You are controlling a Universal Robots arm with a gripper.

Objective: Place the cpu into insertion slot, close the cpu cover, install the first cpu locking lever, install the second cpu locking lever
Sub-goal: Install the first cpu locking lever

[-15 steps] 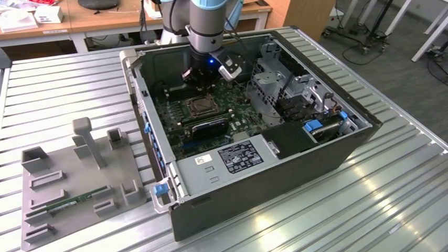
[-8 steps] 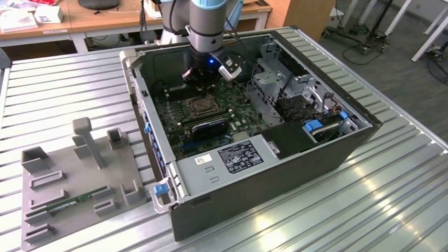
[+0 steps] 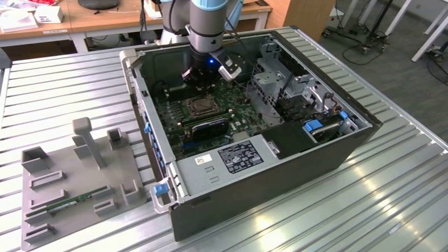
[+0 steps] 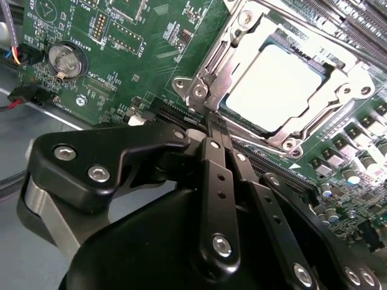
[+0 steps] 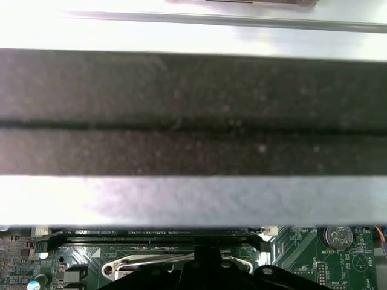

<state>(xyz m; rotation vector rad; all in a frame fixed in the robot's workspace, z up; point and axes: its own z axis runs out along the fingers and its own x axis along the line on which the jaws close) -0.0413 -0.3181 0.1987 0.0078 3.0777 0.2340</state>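
Gripper [image 4: 216, 125] low by the socket edge, claw pinched narrow; whether it nips anything, can't tell. The cpu [image 4: 275, 84] sits in its slot, the cpu cover [image 4: 357, 84] down around it. First wrist view: a blurred dark band [image 5: 193, 115] above the motherboard [image 5: 314, 263]. Exterior view: open computer case [image 3: 280, 168], slatted metal table [image 3: 392, 199]

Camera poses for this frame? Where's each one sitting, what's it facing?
Exterior view: off the arm, high, looking down into the open case; arm and gripper show.
Second wrist view: at the wrist, looking past the shut gripper at the cpu in its cover.
First wrist view: at the wrist, facing a dark bar, motherboard beyond; gripper shows.
Both wrist views share the coin battery.
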